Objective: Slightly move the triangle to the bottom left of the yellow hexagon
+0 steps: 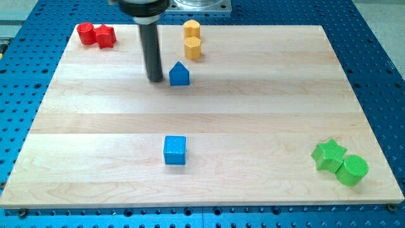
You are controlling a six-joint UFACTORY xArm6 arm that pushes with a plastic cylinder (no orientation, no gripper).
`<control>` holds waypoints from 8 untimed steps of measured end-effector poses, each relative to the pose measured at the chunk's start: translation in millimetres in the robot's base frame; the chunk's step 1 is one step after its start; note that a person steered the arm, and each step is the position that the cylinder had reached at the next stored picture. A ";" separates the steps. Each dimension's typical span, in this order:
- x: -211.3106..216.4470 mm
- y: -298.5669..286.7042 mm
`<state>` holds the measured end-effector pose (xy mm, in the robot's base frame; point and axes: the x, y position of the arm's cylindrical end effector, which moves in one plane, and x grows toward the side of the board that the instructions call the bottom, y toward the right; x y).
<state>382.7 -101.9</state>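
Note:
A blue triangle-topped block (180, 74) stands near the view's top centre of the wooden board. Two yellow blocks sit above and to its right: a yellow block (192, 29) at the board's top edge and a yellow hexagon (193, 47) just below it. My tip (155, 79) rests on the board just left of the blue triangle block, a small gap apart. The triangle lies below and slightly left of the lower yellow block.
Two red blocks (95, 34) sit touching at the top left corner. A blue cube (175, 151) lies at lower centre. A green star (329, 155) and a green cylinder (352, 170) touch at the bottom right. The board's edge (202, 206) borders a blue perforated table.

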 end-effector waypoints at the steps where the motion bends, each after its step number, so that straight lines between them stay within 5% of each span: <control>1: 31.1 45.2; 3: -6.6 50.2; 6: 14.2 103.3; 7: 42.7 75.4; 8: 9.7 -1.5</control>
<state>392.5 -103.4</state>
